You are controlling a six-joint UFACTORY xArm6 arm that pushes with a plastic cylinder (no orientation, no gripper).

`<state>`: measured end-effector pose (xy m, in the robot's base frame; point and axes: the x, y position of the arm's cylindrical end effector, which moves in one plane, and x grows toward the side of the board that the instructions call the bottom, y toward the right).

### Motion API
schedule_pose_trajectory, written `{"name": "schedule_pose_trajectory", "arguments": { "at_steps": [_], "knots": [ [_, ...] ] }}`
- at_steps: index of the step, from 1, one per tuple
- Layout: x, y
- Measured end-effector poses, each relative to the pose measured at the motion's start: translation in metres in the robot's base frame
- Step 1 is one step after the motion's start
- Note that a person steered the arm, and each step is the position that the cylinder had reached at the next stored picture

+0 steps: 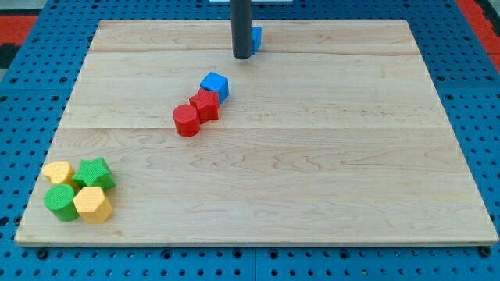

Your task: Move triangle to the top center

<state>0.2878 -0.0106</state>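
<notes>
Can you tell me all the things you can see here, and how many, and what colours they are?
Wooden board: one, pale wood, fills most of the view.
Pegboard base: one, blue with holes, around the board.
Blue block: one, top centre, mostly hidden behind the rod, shape unclear.
Blue cube: one, middle, at the upper end of a slanted row.
Red blocks: two, a blocky one touching the blue cube and a red cylinder below it.
Yellow blocks: two, bottom left cluster, one at the upper left, one at the lower right.
Green blocks: two, same cluster, one at the upper right, one at the lower left.
My tip: one dark rod end, top centre, just left of the blue block.
</notes>
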Motion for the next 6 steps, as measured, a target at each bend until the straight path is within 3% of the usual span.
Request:
{"name": "schedule_pose_trajectory", "arguments": {
  "at_steps": [3, 4, 5, 6],
  "knots": [
    [-0.050, 0.016],
    [-0.048, 0.023],
    [-0.015, 0.048],
    [0.054, 0.042]
  ]
}}
